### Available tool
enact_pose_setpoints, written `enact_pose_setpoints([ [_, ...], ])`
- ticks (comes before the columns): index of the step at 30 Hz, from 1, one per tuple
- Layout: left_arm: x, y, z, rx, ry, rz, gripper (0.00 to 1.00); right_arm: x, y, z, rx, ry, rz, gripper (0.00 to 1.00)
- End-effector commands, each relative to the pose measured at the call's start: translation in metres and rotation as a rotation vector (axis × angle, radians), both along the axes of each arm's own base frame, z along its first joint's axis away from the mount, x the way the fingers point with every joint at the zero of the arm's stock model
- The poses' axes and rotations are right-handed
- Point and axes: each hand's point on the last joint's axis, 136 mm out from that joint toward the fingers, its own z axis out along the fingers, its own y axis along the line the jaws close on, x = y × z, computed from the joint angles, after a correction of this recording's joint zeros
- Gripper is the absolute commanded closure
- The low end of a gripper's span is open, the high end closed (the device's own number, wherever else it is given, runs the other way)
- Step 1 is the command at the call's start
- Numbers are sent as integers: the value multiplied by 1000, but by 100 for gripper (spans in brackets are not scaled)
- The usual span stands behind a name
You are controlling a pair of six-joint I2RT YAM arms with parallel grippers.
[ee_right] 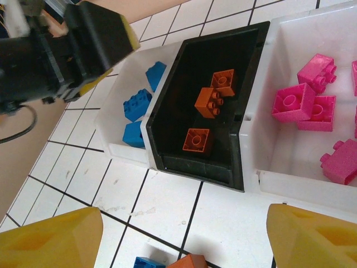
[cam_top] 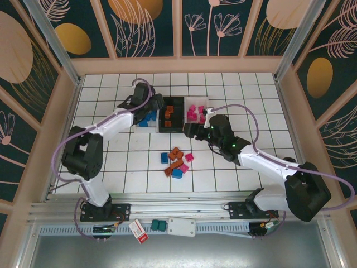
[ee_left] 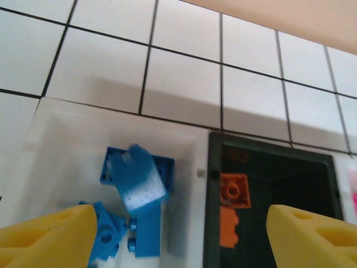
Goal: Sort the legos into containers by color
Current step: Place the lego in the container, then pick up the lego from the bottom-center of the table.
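Note:
Three containers stand side by side at the back: a white bin [cam_top: 146, 124] with blue legos [ee_right: 136, 104], a black bin [ee_right: 192, 159] with orange legos [ee_right: 210, 100], and a white bin [ee_right: 290, 181] with pink legos [ee_right: 294, 103]. My left gripper [cam_top: 152, 107] hangs open over the blue bin. Below its wide-apart jaws a blurred blue brick [ee_left: 139, 178] is falling towards other blue bricks. My right gripper [cam_top: 189, 131] is open, well above bare tiles just in front of the black bin. A loose pile of legos [cam_top: 175, 162] in blue, orange and pink lies mid-table.
A blue brick [ee_right: 148, 262] and an orange one [ee_right: 192, 261] from the pile lie below my right gripper. A red-and-white tag [cam_top: 139, 230] and two teal blocks [cam_top: 159, 225] lie beyond the near rail. Patterned walls enclose the tiled table [cam_top: 245, 100].

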Motion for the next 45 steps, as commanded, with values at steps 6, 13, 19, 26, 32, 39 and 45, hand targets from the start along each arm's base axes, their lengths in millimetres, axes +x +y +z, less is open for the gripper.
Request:
enact_pose_setpoints([
  [6,-102,-17,26,-157,-69,-132,2,-20,-6,-63,-122,164,46,23],
  [13,-179,6,-12,-226,-9,-123,1,-51,-8,-121,-338,272,90,30],
  [19,-210,25,-29,-267,6,-100,1,-68,-4,-136,-391,288,128,32],
  [26,-216,33,-41,-238,34,-79,1,-70,0,-151,-431,315,146,36],
  [32,-215,34,-45,-226,37,-77,2,-67,9,-154,-450,305,162,38],
  [39,-217,34,-54,-213,59,-77,2,-61,-3,-156,-484,301,108,59],
  [45,-217,34,-57,-208,61,-84,1,-44,-14,-114,-426,211,44,68],
])
